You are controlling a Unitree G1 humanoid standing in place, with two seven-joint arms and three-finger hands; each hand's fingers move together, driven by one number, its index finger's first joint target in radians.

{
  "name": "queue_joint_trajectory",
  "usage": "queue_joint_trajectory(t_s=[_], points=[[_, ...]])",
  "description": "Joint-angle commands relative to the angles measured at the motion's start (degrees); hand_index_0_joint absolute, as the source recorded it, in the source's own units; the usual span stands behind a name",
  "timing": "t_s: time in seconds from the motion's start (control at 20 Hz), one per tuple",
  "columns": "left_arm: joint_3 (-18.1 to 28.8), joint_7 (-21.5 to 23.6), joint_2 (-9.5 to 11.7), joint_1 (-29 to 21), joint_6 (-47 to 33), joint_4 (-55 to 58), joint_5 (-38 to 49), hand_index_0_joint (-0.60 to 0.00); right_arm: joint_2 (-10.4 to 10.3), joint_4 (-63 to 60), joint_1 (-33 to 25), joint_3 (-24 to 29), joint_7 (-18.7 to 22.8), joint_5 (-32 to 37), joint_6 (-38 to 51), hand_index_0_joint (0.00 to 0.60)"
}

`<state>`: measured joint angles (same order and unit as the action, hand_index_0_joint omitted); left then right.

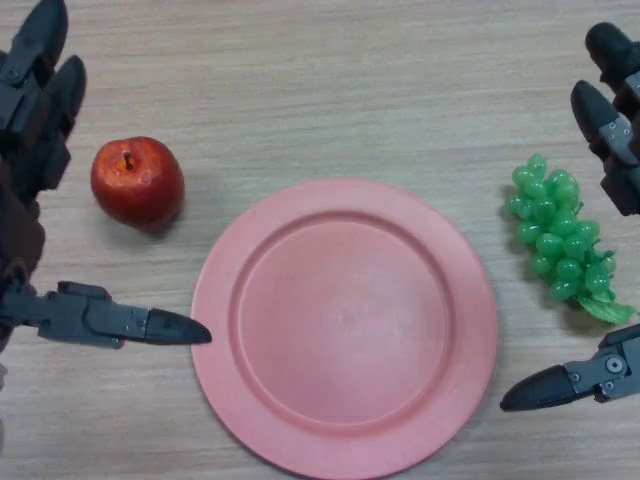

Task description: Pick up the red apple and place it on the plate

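The robot's left hand (pixel 40 150) is seen at the left edge of the head view, its thick black fingers (pixel 45 60) stretched straight toward the far side and its thumb (pixel 130 324) pointed rightward, the tip lying just beside the left rim of the plate; the hand is spread apart and nothing is held in it. The right hand (pixel 615 200) is seen at the right edge in a mirrored pose, with fingers extended far-ward and the thumb (pixel 570 382) aimed leftward near the plate's right rim, likewise spread and empty. No writing or brand marks can be read on anything. The glossy red apple with a short brown stem (pixel 137 182) is set upright on the pale wood-grain table (pixel 330 90), between the left hand's fingers and thumb, untouched by either, and left of and slightly beyond the round pink plastic plate (pixel 344 325). A bunch of green plastic grapes (pixel 558 238) is laid right of the plate, close to the right hand.
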<state>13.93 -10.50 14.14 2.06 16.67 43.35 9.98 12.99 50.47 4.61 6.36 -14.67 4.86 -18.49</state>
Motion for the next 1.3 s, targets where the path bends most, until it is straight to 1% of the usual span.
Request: queue_joint_trajectory(t_s=[0.05,0.3,0.4,0.45,0.55,0.7,0.8,0.9,1.15,1.3], points=[[1.3,1.0,0.2,0.3,-6.1,3.4,0.9,0.0,0.3,3.4,0.1,2.6,0.5,2.5,4.6,0.0],[1.7,0.7,0.3,0.5,-6.6,3.7,1.6,0.0,0.2,3.5,-0.5,1.4,1.1,1.5,3.8,0.0],[2.2,0.3,0.4,0.6,-8.8,1.4,-0.2,0.0,0.2,3.2,-0.3,0.9,1.3,0.9,4.1,0.0],[3.1,0.8,0.9,-0.1,-8.9,-0.4,-1.0,0.0,0.0,3.5,-0.1,0.4,1.6,0.6,4.1,0.0],[4.2,2.5,2.7,-3.5,-9.8,-4.7,-1.9,0.0,-0.3,3.8,0.6,-0.5,2.1,0.1,4.8,0.0],[3.8,4.5,5.5,-8.2,-10.2,-12.1,-2.2,0.0,-0.4,2.8,1.5,-1.0,1.9,-0.4,6.7,0.0],[2.2,6.4,6.4,-10.5,-14.8,-19.4,-6.2,0.0,-0.4,2.4,1.6,-2.5,2.0,-2.5,7.1,0.0],[1.6,8.1,7.5,-13.0,-17.2,-25.5,-8.1,0.0,-0.2,1.9,2.0,-3.6,0.7,-4.2,8.3,0.0],[-1.0,10.9,9.1,-18.8,-22.8,-40.7,-10.6,0.0,-0.5,0.6,3.1,-4.1,0.6,-4.7,10.4,0.0],[-3.1,10.7,9.1,-22.2,-25.7,-48.0,-11.1,0.0,-0.2,1.6,2.0,-1.9,0.1,-1.2,7.6,0.0]])
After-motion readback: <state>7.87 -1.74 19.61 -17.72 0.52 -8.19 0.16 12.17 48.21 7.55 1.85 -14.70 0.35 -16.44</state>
